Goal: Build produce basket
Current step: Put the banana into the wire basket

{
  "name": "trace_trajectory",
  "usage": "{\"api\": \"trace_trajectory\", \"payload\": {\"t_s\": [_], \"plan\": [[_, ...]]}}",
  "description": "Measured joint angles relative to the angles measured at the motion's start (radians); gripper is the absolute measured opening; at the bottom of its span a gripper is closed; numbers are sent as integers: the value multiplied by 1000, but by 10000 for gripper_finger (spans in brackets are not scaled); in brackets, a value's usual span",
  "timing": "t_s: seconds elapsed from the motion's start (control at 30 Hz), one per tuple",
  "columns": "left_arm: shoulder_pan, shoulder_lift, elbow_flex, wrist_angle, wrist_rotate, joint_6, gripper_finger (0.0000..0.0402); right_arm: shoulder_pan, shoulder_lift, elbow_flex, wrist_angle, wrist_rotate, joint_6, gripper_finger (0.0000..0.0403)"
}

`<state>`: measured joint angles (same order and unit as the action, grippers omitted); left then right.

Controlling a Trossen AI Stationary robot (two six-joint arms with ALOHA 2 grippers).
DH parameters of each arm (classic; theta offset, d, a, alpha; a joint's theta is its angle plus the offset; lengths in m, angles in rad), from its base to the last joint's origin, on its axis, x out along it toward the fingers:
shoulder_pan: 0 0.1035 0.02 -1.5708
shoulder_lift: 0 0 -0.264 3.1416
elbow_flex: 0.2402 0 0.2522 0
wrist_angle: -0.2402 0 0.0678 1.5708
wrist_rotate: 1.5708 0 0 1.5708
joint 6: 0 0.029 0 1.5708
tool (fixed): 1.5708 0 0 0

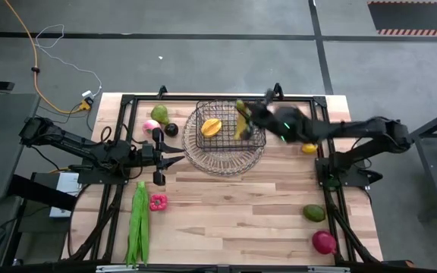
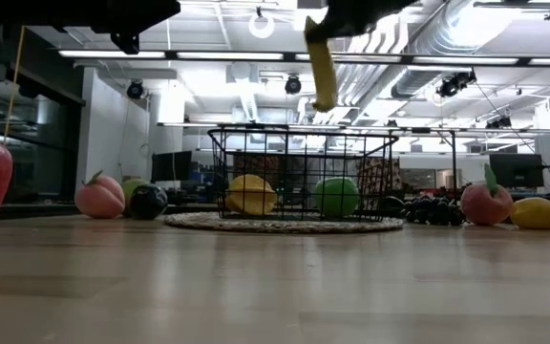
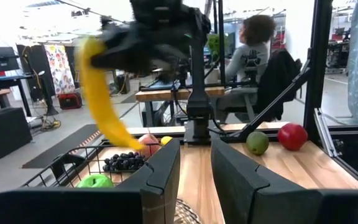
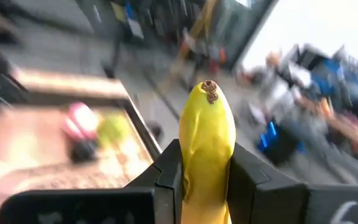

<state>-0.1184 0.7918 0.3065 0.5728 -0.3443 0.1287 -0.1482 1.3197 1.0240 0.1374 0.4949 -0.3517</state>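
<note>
One banana [image 1: 242,120] hangs clamped in the right gripper [image 1: 253,115] above the basket [image 1: 226,136] in the high view, where the left gripper [image 1: 174,156] waits beside the rim, while pods [image 1: 138,222] and other produce lie on the table [image 1: 241,212]; the low view shows the banana dangling well above the rim; the left wrist view shows that arm's fingers [image 3: 160,177] slightly apart, holding nothing; the right wrist view shows the fingers [image 4: 169,171] pinching the banana. Best lowered over a free gap inside the basket before release, I'd judge.
</note>
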Motion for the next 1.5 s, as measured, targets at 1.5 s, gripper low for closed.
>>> {"api": "trace_trajectory", "payload": {"t_s": [1.5], "plan": [[0,0,0,0,-11,5,83,-253,624,559,-809,-557,66,72]]}}
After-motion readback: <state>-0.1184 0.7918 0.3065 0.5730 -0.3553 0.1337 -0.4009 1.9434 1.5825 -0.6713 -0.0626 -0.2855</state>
